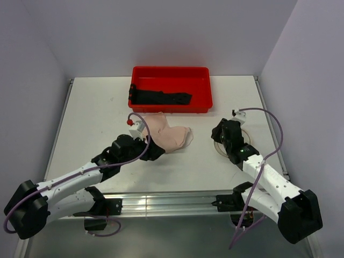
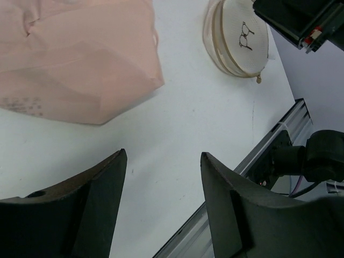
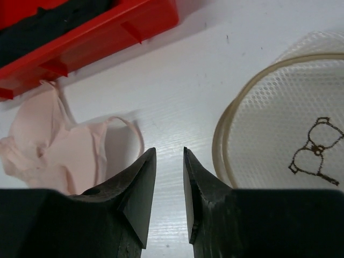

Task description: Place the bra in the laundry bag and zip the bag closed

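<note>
- Bra [image 1: 169, 134]: pale pink, crumpled, lying on the counter [image 1: 91, 118] just in front of the red tray [image 1: 172, 69]; held by neither hand.
- Left hand [image 2: 162, 161]: jaws spread wide, nothing between them; hangs over bare counter on the side of the bra away from the tray, close to its edge.
- Right hand [image 3: 168, 156]: jaws drawn to a narrow gap, empty; poised in front of the tray's right corner, between bra and bag.
- Laundry bag [image 3: 279, 150]: white mesh, tan rim, lid with bra drawing uppermost; lies flat to the tray's front right, well apart from it. Whether the zip is open cannot be told.
- Tray contents: one dark garment [image 1: 161, 98], not part of the job.
- Hazards, as judged:
  - light bag may slide or lift when a jaw pulls the rim or zip, unless the other hand pins it;
  - thin straps may trail outside and foul the zip;
  - a pinch on one cup may drag the rest across the counter.
</note>
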{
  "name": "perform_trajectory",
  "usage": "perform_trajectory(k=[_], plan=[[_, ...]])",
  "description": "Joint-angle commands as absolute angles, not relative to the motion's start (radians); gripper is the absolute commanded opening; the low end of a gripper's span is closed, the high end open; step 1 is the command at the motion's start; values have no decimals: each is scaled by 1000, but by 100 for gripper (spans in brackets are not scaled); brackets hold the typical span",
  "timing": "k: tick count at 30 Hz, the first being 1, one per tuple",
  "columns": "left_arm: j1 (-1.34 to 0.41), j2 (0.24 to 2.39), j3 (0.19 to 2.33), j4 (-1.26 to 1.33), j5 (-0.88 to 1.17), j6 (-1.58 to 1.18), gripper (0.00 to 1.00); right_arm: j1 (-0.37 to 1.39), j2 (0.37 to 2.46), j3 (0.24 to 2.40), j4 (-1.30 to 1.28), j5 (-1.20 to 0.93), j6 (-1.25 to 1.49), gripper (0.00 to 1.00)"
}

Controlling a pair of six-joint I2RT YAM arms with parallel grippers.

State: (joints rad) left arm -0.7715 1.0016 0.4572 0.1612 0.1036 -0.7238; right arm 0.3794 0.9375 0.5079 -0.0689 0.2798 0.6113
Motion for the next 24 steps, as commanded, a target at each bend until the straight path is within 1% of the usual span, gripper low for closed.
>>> perform_trajectory(k=[1, 9, 16, 17, 18, 19, 24], plan=[[-814, 1028, 511, 238, 38, -672, 64, 356, 939, 560, -147, 328, 572, 35], [-828, 1017, 538, 215, 28, -629, 63, 316, 1106, 588, -164, 268, 569, 37], [-827, 992, 517, 213, 5, -635, 62, 308, 1137, 569, -127, 207, 555, 40], [-827, 996, 515, 218, 6, -635, 62, 310, 1131, 558, -71, 177, 546, 43], [-827, 997, 517, 216, 6, -634, 63, 314, 1137, 554, -52, 93, 542, 45], [-828, 1005, 520, 206, 6, -632, 62, 322, 1149, 563, -40, 68, 543, 46], [-827, 993, 531, 166, -67, -621, 62, 474, 1272, 670, -5, 112, 541, 59]])
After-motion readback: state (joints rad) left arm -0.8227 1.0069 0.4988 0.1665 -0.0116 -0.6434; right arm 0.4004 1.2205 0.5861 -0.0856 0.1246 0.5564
